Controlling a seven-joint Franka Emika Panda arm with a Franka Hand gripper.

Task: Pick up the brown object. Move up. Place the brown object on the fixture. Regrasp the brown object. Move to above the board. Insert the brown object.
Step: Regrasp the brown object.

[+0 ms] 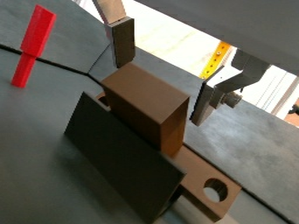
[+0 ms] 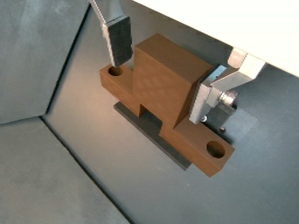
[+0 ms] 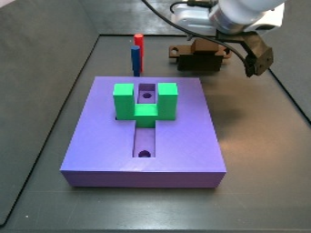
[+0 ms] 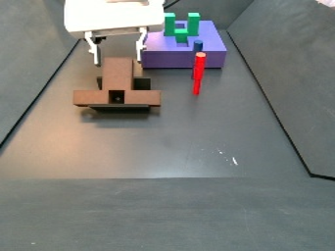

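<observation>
1. The floor (image 4: 197, 186) was dark grey and flat, with walls around it.
2. The board (image 3: 91, 136) was a big purple slab. It had a long groove and round holes on top. It lay well apart from the arm's work.
3. The arm came down from above in both side views. Its white body hung right over the brown object, and the fingers pointed down at a slant.
4. The green block (image 3: 145, 100) sat on top of the board, shaped like a U.
5. The brown object (image 2: 170, 96) lay across the fixture (image 1: 117, 157). It had a tall blocky middle and flat ends, with a round hole near each end. In a side view it looked like a cross lying on the floor (image 4: 118, 90).
6. The fixture was a dark plate standing under the brown object. Only part of it showed.
7. The end effector (image 2: 163, 74) was around the blocky middle of the brown object. Its two fingers were apart, one on each side. A small gap showed by the finger (image 1: 121, 44) in a wrist view, so it was not squeezing.
8. The red and blue posts (image 3: 137, 53) stood upright beside the board, near the brown object.
</observation>
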